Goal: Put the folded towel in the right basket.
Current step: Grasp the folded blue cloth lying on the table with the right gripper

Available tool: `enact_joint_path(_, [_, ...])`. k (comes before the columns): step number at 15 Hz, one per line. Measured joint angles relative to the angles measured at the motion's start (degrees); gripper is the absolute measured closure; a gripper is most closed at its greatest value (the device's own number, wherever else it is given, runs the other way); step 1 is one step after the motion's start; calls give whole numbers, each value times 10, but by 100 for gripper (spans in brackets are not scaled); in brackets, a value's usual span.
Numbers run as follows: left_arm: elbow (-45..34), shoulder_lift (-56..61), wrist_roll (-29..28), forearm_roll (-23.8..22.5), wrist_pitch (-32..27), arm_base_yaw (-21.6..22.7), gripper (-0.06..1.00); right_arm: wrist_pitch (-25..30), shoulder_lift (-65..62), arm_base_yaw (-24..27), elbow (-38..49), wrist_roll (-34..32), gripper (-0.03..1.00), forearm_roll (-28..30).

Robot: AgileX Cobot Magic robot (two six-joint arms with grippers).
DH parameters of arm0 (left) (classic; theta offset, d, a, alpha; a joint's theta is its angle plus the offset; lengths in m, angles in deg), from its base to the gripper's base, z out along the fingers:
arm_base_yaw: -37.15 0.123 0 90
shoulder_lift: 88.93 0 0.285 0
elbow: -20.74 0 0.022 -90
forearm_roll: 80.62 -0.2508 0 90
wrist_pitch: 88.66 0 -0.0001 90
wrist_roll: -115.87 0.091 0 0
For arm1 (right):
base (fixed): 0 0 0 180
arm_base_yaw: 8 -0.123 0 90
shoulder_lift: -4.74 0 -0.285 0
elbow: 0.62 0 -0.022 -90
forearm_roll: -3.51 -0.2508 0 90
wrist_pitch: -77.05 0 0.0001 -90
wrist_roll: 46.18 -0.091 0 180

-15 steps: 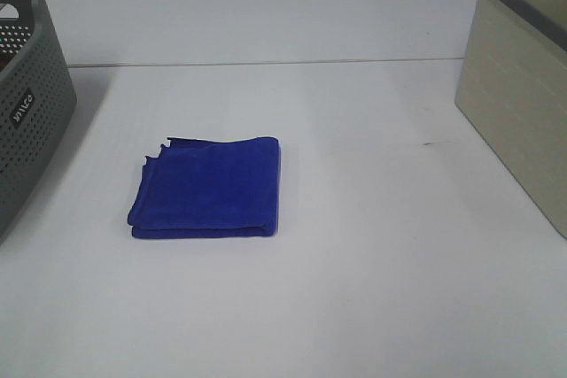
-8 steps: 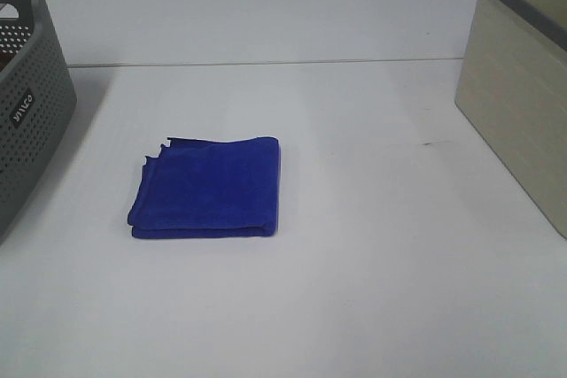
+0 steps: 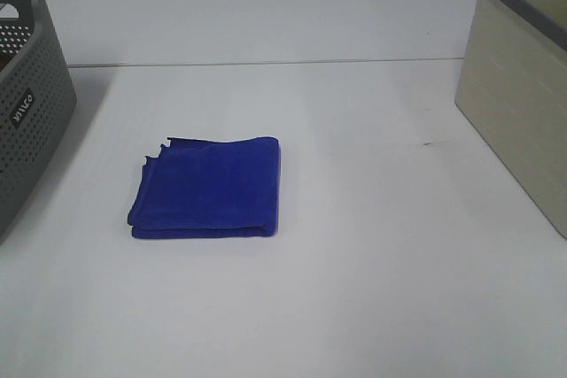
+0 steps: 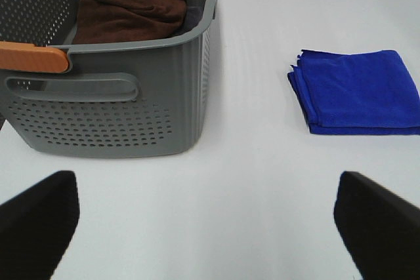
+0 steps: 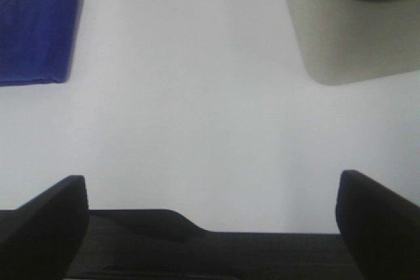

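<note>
A folded blue towel (image 3: pixel 206 188) lies flat on the white table, left of centre; it also shows in the left wrist view (image 4: pixel 357 90) and the right wrist view (image 5: pixel 36 33). The beige right basket (image 3: pixel 523 86) with a grey rim stands at the right edge and shows in the right wrist view (image 5: pixel 354 31), with something yellow inside. Neither gripper appears in the exterior high view. My left gripper (image 4: pixel 210 224) is open and empty, well short of the towel. My right gripper (image 5: pixel 210 224) is open and empty, between towel and basket but nearer the table's front.
A grey perforated basket (image 3: pixel 22 104) stands at the left edge; the left wrist view shows it (image 4: pixel 111 109) holding a brown cloth (image 4: pixel 128 8), with an orange handle piece (image 4: pixel 33 57). A seam (image 3: pixel 266 63) crosses the table at the back.
</note>
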Motion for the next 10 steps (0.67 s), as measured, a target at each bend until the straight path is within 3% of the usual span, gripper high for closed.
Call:
enact_joint_path(6, [0,0,0,0,0,0,-4,-11,287,-3,-160,39,0,-160])
enact_joint_path(8, [0,0,0,0,0,0,-4,-65,372,-56,-162,45,1,-174])
enact_joint_path(10, [0,0,0,0,0,0,-4,-155,456,-135,-162,45,2,-190])
